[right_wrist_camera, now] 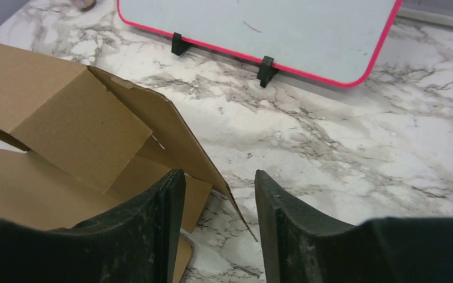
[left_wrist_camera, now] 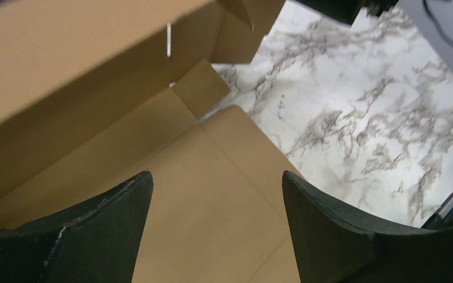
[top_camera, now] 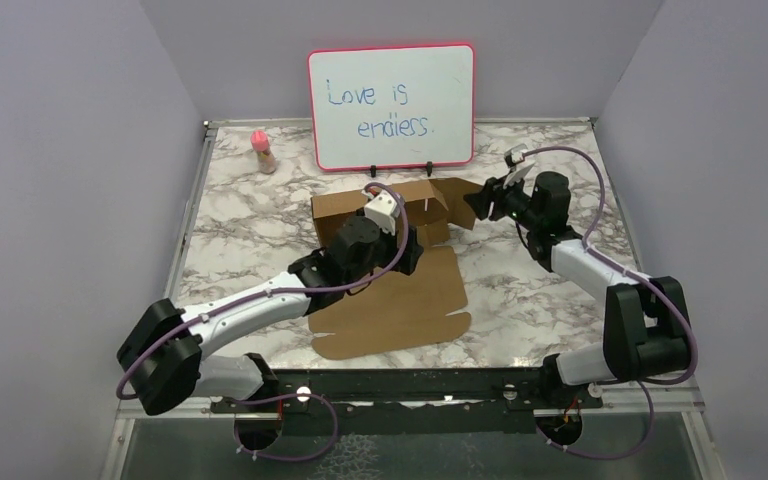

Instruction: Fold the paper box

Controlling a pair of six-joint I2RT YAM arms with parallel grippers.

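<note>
While its far panel stands upright, paper box (top_camera: pixel 400 305) lies lengthwise near-to-far

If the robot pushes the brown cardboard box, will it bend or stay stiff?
Probably bends at its creases: the paper box already has one wall standing while its front panel lies flat. Likely light, being thin sheet. The angled side flap looks loose and may flop.

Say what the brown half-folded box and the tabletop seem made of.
The plain brown paper box: thin matte cardboard, judging by creased fold lines and cut flaps. The white grey-veined tabletop: looks like marble, possibly a printed laminate.
</note>
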